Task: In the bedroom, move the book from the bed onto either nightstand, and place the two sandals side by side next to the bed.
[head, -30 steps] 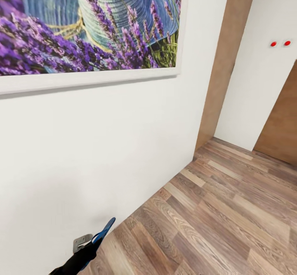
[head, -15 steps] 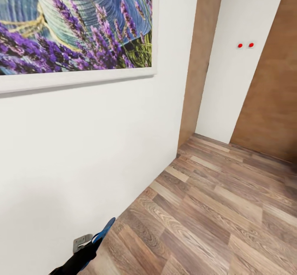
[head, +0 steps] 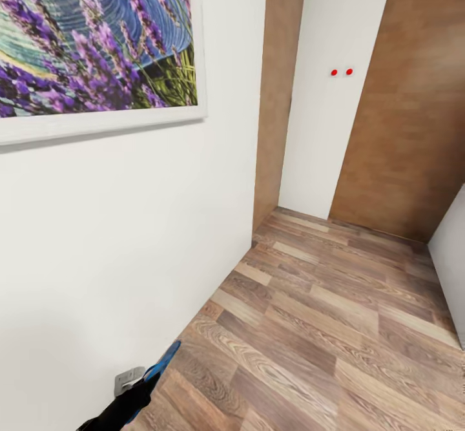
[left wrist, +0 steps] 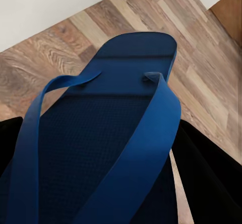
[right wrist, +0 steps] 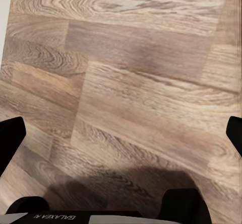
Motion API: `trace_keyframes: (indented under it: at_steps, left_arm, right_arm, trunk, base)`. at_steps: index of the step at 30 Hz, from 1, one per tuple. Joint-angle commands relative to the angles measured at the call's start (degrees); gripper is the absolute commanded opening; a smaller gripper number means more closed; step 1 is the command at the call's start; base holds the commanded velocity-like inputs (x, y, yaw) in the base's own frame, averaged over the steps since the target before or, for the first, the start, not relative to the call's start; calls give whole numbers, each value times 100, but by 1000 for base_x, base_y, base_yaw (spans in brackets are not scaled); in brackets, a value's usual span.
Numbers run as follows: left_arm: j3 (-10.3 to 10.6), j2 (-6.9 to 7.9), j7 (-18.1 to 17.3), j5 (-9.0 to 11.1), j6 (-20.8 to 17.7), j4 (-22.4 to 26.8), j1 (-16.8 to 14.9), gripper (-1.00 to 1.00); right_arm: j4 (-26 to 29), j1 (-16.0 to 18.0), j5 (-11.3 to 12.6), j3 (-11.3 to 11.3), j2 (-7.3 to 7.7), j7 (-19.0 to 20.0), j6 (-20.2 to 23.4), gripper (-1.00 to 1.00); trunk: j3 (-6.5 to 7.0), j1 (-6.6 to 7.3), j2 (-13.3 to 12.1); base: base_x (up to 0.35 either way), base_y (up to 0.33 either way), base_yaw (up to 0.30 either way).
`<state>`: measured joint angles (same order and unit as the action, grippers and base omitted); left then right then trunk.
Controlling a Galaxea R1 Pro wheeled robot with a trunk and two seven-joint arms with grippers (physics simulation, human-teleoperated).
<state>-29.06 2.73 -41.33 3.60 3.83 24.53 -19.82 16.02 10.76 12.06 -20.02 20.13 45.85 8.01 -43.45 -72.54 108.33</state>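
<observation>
Nearest the camera in the head view, the left gripper (head: pixel 143 382) sits low beside the white wall (head: pixel 116 237), pinching one blue sandal (head: pixel 163 361) whose heel sticks up and forward past the fingers. The left wrist view gives what the head view cannot: the sandal's (left wrist: pixel 101 133) sole and both straps up close, clamped between dark fingers (left wrist: pixel 212 173), over the plank floor (left wrist: pixel 201 58). The right gripper (right wrist: pixel 121 133) appears spread and empty over bare planks, though just the finger edges show, so that is a cautious reading. Farther off, the lavender picture (head: pixel 90 43) has slid leftward and the tan door (head: pixel 413 108) beside the two red dots (head: pixel 341 72) has come further into view compared with a second ago; since the arm holds the same spot in the frame, this reads as the robot turning right, probably swinging round toward the bed to set this sandal down.
</observation>
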Motion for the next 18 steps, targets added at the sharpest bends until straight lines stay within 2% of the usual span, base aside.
trace_keyframes:
  at_steps: [1, 7, 18]
  left_arm:
    - [-17, 0, -23, 8, 12, -4, -4, -100]
    - [-15, 0, -24, 9, 12, -6, -4, -100]
    - [-14, 0, -18, 5, 14, -10, -4, -100]
  right_arm:
    - [-1, 5, 50, -11, 0, 20, 60, 100]
    - [-2, 5, 50, -11, 0, 20, 60, 100]
    - [-2, 5, 50, -11, 0, 20, 60, 100]
  trunk:
    - [-5, -2, 2]
    - [-5, -2, 2]
    - [-5, -2, 2]
  base:
    - [302, 0, -285]
    - [185, 0, -284]
    - [11, 0, -284]
